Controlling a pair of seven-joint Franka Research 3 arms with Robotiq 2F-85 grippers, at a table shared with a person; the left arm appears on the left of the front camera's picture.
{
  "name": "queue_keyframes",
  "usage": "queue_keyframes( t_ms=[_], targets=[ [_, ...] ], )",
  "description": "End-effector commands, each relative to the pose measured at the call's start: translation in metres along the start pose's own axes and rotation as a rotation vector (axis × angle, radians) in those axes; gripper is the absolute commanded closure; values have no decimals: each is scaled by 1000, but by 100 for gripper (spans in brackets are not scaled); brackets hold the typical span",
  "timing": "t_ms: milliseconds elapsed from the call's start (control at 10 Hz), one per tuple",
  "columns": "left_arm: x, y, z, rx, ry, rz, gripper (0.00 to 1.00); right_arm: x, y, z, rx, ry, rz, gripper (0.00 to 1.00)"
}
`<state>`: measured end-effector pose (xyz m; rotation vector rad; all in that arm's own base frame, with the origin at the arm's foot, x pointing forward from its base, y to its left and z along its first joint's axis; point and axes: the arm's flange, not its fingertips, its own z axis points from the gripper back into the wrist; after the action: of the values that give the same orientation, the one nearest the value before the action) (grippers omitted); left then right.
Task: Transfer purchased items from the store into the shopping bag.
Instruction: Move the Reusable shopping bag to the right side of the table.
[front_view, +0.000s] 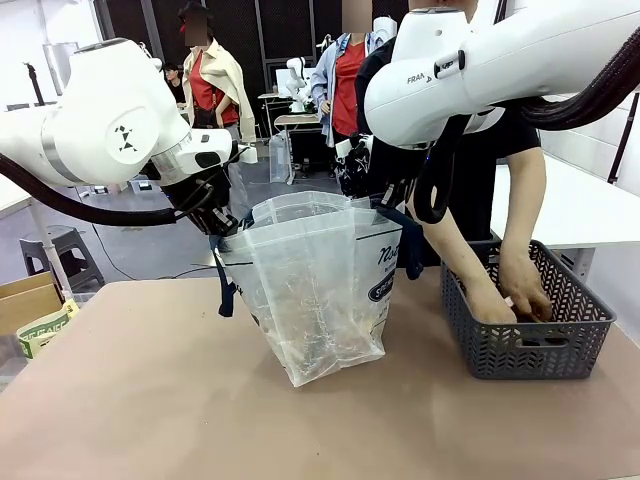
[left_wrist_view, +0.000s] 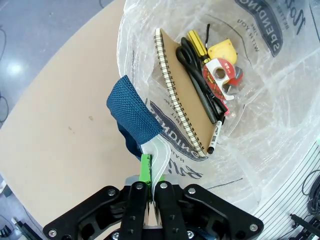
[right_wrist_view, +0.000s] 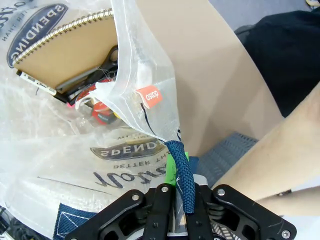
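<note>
The clear shopping bag (front_view: 315, 285) stands on the table, held open between both arms. My left gripper (left_wrist_view: 151, 172) is shut on the bag's rim beside its navy handle (left_wrist_view: 135, 117). My right gripper (right_wrist_view: 177, 175) is shut on the opposite rim and navy handle (right_wrist_view: 181, 170). Inside the bag lie purchased items: a brown spiral notebook (left_wrist_view: 187, 95), black scissors (left_wrist_view: 197, 75), a yellow tape measure (left_wrist_view: 222, 50), a red tape dispenser (left_wrist_view: 222, 75) and a pen (left_wrist_view: 215, 140). The notebook (right_wrist_view: 65, 47) also shows in the right wrist view.
A dark grey lattice basket (front_view: 560, 345) sits at the right of the brown table (front_view: 150, 400). The person's two hands (front_view: 510, 295) reach down into it. A cardboard box (front_view: 25, 300) stands off the table's left edge.
</note>
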<state>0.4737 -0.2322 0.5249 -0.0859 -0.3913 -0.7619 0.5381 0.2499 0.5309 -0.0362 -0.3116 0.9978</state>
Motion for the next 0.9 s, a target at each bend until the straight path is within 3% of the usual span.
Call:
queue_keyframes(
  t_ms=[0,800],
  targets=[
    [-2,3,2,5,4,1,100,-1,-3,0,0,3,-4,100],
    [-2,3,2,5,4,1,100,-1,-3,0,0,3,-4,100]
  ],
)
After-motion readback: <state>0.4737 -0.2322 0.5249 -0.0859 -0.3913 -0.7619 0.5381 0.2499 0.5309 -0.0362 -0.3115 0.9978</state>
